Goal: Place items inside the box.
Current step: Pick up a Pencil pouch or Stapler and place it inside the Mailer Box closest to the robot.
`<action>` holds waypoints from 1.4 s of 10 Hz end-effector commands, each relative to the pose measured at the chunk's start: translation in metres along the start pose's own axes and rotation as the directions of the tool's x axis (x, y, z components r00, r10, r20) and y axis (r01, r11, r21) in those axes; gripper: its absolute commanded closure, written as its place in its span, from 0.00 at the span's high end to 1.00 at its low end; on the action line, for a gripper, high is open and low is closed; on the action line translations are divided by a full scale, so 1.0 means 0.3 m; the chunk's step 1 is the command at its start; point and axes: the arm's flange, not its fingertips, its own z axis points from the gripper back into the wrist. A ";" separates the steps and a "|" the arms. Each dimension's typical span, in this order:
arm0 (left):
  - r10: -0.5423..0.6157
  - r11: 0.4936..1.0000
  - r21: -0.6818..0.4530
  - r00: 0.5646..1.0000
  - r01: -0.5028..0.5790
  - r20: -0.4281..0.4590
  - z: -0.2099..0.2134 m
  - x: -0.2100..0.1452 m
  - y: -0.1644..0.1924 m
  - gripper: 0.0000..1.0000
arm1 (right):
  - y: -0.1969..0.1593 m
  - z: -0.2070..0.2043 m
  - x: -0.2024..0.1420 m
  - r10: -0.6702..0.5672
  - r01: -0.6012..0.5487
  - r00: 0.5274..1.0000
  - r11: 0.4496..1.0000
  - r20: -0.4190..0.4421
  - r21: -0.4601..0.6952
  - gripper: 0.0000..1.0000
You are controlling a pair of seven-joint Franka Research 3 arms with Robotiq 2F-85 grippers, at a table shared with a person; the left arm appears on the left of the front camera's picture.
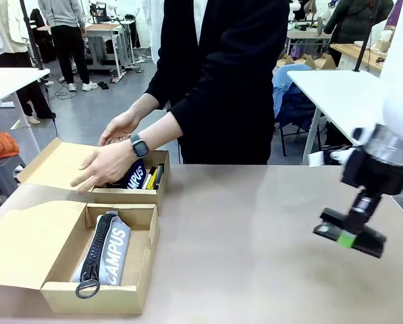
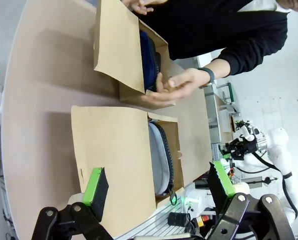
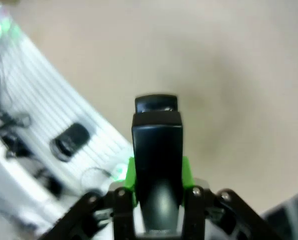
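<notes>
Beige table (image 1: 255, 223): near box (image 1: 96, 298) and far box (image 1: 130, 196), both open, at left

A large, open robotics lab or workshop hall is shown. A wide beige matt-topped desk (image 1: 255, 223) is set in the foreground, and white-topped work desks on thin metal legs (image 1: 336, 94) are ranged around it on a smooth grey floor (image 1: 86, 121). Loose black cables (image 1: 61, 91) are left lying on that floor. A person in a grey top and black trousers (image 1: 69, 34) is seen standing by a cluttered far desk (image 1: 110, 30). Small brown cardboard boxes (image 1: 316, 62) are piled on another. A blue cloth (image 1: 292, 84) is draped over a chair (image 1: 283, 138), and an orange cloth (image 1: 0, 144) is laid on a grey stool (image 1: 2, 177).
</notes>
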 end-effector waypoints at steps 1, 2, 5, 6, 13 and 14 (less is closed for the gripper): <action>-0.016 1.000 -0.016 1.000 0.017 0.011 0.001 0.000 -0.002 1.00 | 0.201 0.030 0.193 -0.198 0.207 0.975 0.975 -0.101 0.085 0.37; -0.016 1.000 -0.016 1.000 0.017 0.011 0.001 0.000 -0.002 1.00 | 0.287 0.019 0.244 -0.181 0.191 0.979 0.976 -0.096 0.108 0.37; -0.016 1.000 -0.016 1.000 0.017 0.011 0.001 0.000 -0.002 1.00 | 0.463 0.003 0.351 -0.192 0.191 0.981 0.964 -0.012 0.182 0.37; -0.016 1.000 -0.016 1.000 0.017 0.011 0.001 0.000 -0.002 1.00 | 0.522 -0.011 0.378 -0.175 0.150 0.982 0.955 0.075 0.254 0.37; -0.016 1.000 -0.016 1.000 0.017 0.011 0.001 0.000 -0.002 1.00 | 0.160 0.109 -0.073 -0.653 0.650 0.693 0.749 0.305 0.126 0.37; -0.016 1.000 -0.016 1.000 0.017 0.011 0.001 0.000 -0.002 1.00 | 0.158 0.097 -0.075 -0.634 0.632 0.719 0.767 0.285 0.110 0.37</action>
